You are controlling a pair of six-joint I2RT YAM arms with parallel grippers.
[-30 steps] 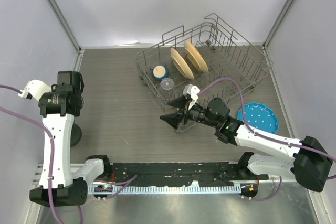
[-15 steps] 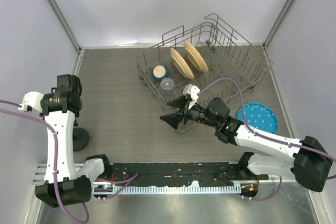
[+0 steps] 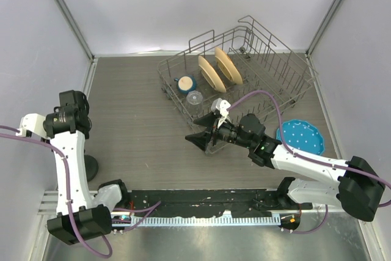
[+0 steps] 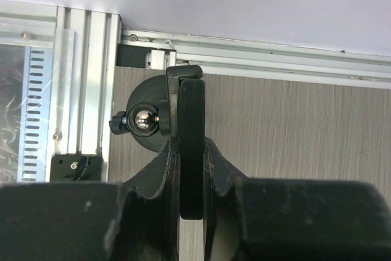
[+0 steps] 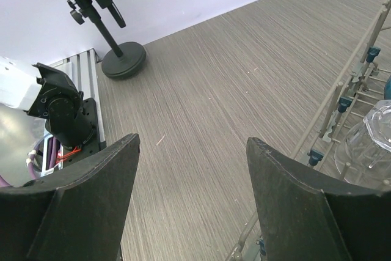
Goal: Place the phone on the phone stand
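Left hand is seen pinching the phone edge-on, the phone's top edge lying at the hooked lip of the phone stand near the bench corner (whether it is properly seated cannot be told). Right hand is held spread and empty, well apart, beside the dish rack. If the grip is released before the phone is caught by the holder, a slide onto the bench is likely. If it is pressed sideways, the stand could be tipped or its ball joint swivelled.
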